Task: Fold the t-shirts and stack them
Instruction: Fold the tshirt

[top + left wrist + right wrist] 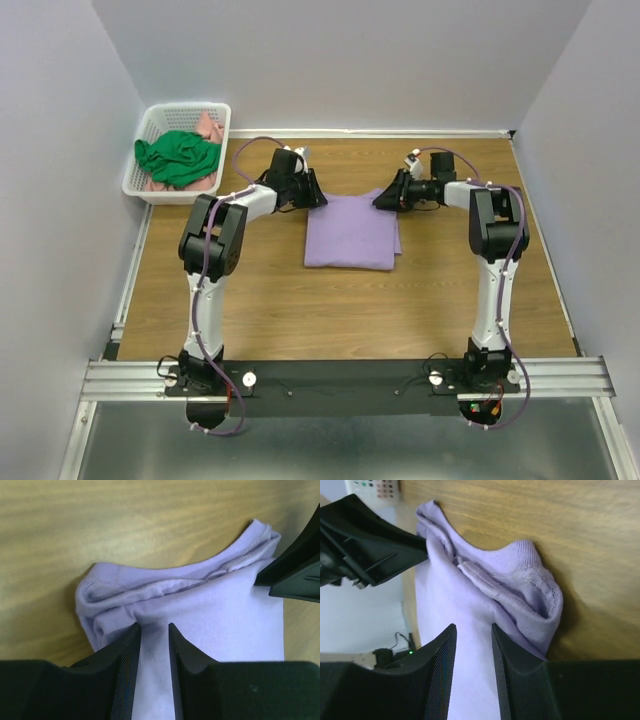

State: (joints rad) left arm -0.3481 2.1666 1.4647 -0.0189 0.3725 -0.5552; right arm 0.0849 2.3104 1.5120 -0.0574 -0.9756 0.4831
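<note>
One lilac t-shirt (350, 235) lies folded at mid tabletop (300, 310), neckline facing the far wall, slightly wider left-right than deep. Left hand (154, 626) and right hand (472, 626) are each at a far corner, jaws partly open. One white basket (150, 125) far left holds one green garment (178, 158) and pink cloth (208, 128)

Lavender t-shirt (350, 232): folded into a flat rectangle, lying well to the right of the white basket (188, 107) and nearer than it; ribbed neckline and bunched layers along its far edge. Green t-shirt (178, 158): crumpled in a heap inside the basket, uppermost. Pink t-shirt (208, 128): crumpled inside the basket beneath the green one, showing at the far right corner and near edge.
</note>
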